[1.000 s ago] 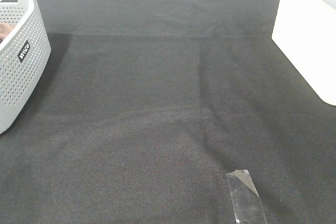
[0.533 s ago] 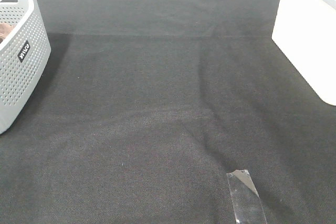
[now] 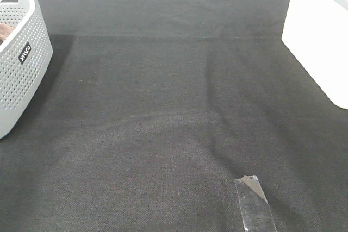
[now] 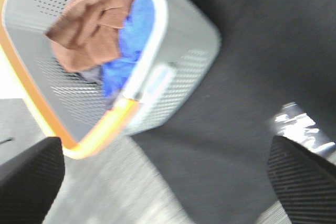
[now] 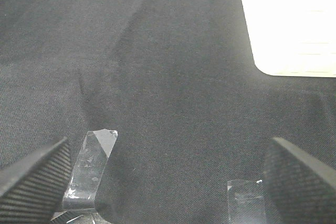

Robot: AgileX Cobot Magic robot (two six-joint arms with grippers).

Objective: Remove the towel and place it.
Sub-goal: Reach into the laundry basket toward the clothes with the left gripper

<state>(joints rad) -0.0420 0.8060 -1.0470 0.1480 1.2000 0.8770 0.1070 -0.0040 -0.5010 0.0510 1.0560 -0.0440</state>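
The brown towel (image 4: 94,22) lies crumpled in a grey perforated basket (image 4: 178,61), on top of a blue cloth (image 4: 131,40). A small bit of the towel (image 3: 3,29) shows inside the basket (image 3: 22,80) at the far left of the exterior high view. My left gripper (image 4: 168,182) is open and empty; its view is blurred. My right gripper (image 5: 168,182) is open and empty over the black table covering (image 5: 173,87). Neither arm shows in the exterior high view.
The black table covering (image 3: 174,107) spans the table. A strip of clear tape (image 3: 254,205) is stuck near the front right; it also shows in the right wrist view (image 5: 92,166). A white surface (image 3: 321,42) borders the right side.
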